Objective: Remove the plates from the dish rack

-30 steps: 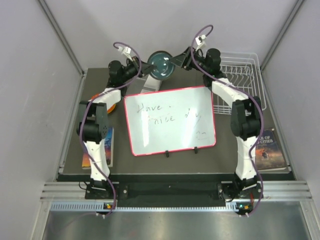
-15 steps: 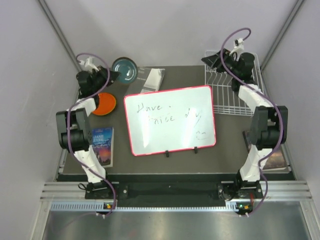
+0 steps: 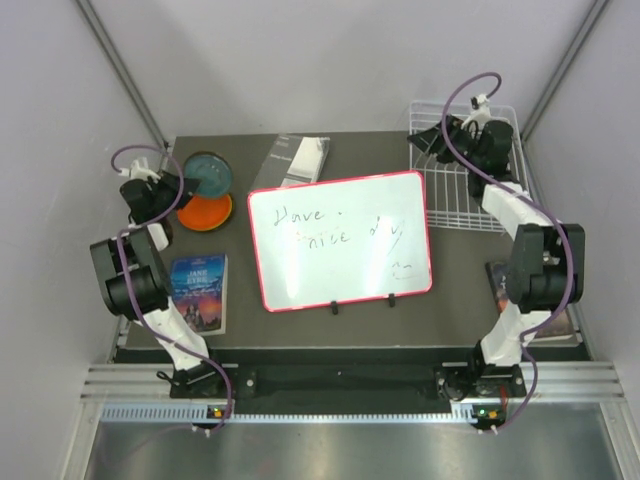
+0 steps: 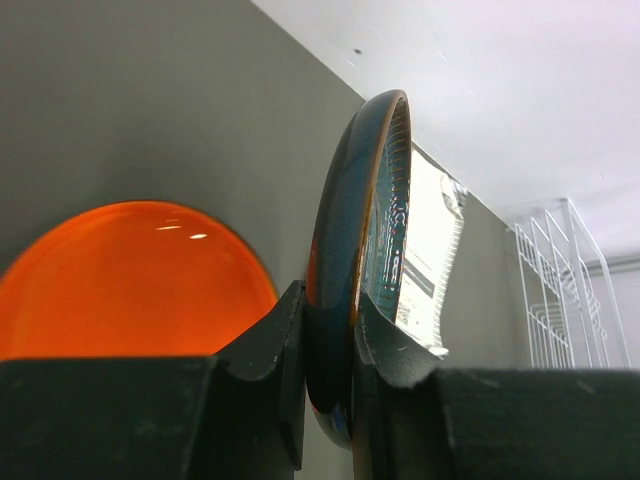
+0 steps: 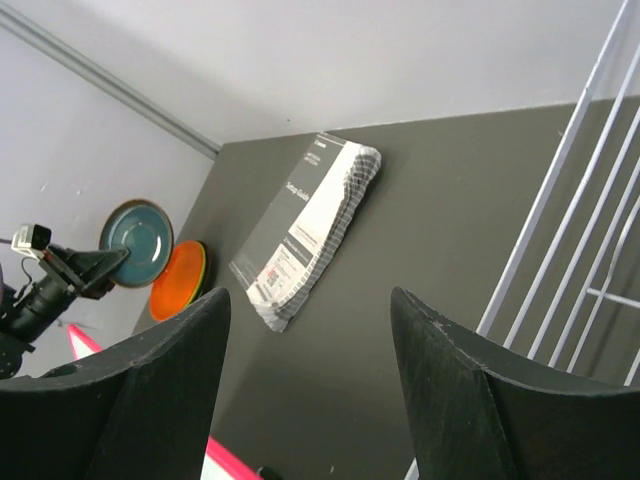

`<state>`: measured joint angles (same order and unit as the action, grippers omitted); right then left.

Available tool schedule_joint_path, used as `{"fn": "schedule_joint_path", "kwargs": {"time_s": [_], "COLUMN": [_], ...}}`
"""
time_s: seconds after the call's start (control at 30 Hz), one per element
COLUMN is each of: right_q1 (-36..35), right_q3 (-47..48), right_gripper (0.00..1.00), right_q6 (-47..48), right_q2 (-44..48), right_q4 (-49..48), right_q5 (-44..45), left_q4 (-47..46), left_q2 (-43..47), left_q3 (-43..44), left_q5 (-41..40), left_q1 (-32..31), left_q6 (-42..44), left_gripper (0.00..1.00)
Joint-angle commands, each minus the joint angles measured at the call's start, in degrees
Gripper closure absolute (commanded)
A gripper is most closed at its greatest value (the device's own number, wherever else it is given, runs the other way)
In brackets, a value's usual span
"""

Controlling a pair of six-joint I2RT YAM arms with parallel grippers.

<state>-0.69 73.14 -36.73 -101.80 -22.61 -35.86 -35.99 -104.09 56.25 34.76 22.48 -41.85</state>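
Observation:
My left gripper (image 3: pixel 178 184) is shut on the rim of the dark teal plate (image 3: pixel 207 173), held tilted just above the orange plate (image 3: pixel 205 211) at the table's back left. In the left wrist view the teal plate (image 4: pixel 350 240) stands edge-on between my fingers, the orange plate (image 4: pixel 130 280) below it. A lime green rim shows under the orange plate (image 5: pixel 180 280) in the right wrist view. My right gripper (image 3: pixel 420 140) is open and empty at the left rim of the white wire dish rack (image 3: pixel 475 195) at the back right. No plate shows in the rack.
A pink-framed whiteboard (image 3: pixel 340 240) stands at the middle of the table. A bagged white packet (image 3: pixel 300 157) lies behind it. A book (image 3: pixel 200 290) lies at the front left, another book (image 3: pixel 535 300) at the front right under the right arm.
My left arm has swung the teal plate left and down from the back centre to over the orange plate. My right gripper has moved to the rack's left rim.

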Motion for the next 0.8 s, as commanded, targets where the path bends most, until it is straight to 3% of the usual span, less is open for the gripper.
{"fn": "schedule_joint_path", "kwargs": {"time_s": [0.0,0.43,0.77], "right_q1": [0.25,0.25,0.25], "right_q3": [0.86,0.86,0.86], "right_gripper": [0.35,0.34,0.34], "right_q6": [3.07,4.47,3.86], "right_q2": [4.77,5.38,4.94], "right_q4": [-0.42,1.87,1.34], "right_q5": [0.00,1.05,0.70], "left_q4": [-6.20,-1.82,4.43], "left_q2": [2.06,-0.93,0.03], "left_q3": [-0.87,-3.25,-5.01], "left_q5": [-0.22,-1.19,-7.78], "left_q1": [2.74,4.06,4.06], "left_q6": [-0.26,3.17,9.06], "left_gripper": [1.00,1.00,1.00]}}
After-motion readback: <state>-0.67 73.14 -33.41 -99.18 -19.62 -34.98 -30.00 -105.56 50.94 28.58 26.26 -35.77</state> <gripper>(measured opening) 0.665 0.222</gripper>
